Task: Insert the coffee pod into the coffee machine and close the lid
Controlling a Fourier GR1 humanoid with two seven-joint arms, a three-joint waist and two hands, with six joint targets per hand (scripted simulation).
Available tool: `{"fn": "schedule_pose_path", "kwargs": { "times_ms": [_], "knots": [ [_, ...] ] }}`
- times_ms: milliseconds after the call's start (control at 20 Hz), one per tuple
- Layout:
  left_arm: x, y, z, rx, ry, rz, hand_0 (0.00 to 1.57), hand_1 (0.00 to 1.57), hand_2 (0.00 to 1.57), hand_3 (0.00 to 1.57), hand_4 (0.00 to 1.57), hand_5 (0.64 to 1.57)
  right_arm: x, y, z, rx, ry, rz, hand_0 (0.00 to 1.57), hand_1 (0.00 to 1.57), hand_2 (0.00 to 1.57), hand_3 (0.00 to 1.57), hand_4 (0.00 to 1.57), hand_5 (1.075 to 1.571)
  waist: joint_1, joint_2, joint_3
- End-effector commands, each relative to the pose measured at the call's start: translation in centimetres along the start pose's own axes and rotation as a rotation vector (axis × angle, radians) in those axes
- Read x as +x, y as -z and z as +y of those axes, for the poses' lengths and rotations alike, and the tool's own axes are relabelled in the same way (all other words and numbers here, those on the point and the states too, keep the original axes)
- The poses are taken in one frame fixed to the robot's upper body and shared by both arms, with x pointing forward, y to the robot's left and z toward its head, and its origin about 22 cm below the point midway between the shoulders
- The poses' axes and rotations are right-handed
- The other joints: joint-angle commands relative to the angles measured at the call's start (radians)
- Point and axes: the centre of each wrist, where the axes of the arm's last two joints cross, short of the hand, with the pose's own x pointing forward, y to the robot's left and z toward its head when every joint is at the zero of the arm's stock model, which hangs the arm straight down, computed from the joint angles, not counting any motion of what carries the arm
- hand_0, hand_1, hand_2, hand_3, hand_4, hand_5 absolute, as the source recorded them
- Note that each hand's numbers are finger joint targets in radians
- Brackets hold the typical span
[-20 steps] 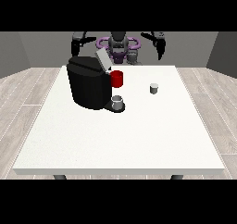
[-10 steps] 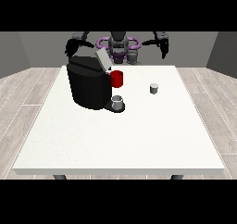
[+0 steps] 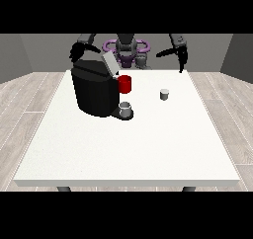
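The coffee machine (image 3: 94, 91) is sitting toward the far left part of the white surface (image 3: 128, 144), its grey lid (image 3: 109, 64) tilting up and standing open. A red part (image 3: 125, 84) is showing on the side of the machine facing the middle of the surface, and a small grey cup (image 3: 126, 109) is resting on the machine's base just below it. The coffee pod (image 3: 164, 94) (a small grey cylinder) is standing upright on the surface, well apart from the machine, nearer the far right corner than the near edge, and nothing is touching it.

The robot hand at the view's right (image 3: 182, 55) is hanging above the far right edge of the surface, with its fingers pointing downward, looking straight rather than curled, and holding nothing. Compared with half a second ago it is sitting lower and a little farther out over the far edge, closer to the pod but not yet near it.

The robot hand at the view's left (image 3: 77, 52) is hovering just behind the top of the machine, much where it was before; whether its fingers are open or curled I cannot tell.

The pod and the lid are lying as they did in the earlier frames.
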Motion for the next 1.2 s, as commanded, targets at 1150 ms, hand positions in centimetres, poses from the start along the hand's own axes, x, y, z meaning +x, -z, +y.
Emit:
{"fn": "schedule_pose_path", "kwargs": {
  "times_ms": [1150],
  "knots": [
    [-2.2,6.4,1.8,-0.041,0.288,0.185,0.22,0.22,0.53,0.22,0.00,1.571,-0.2,4.2,0.7,0.006,-0.069,0.025,0.00,0.00,0.00,0.00,0.36,1.571,-0.034,0.128,0.0000]
  ]
}}
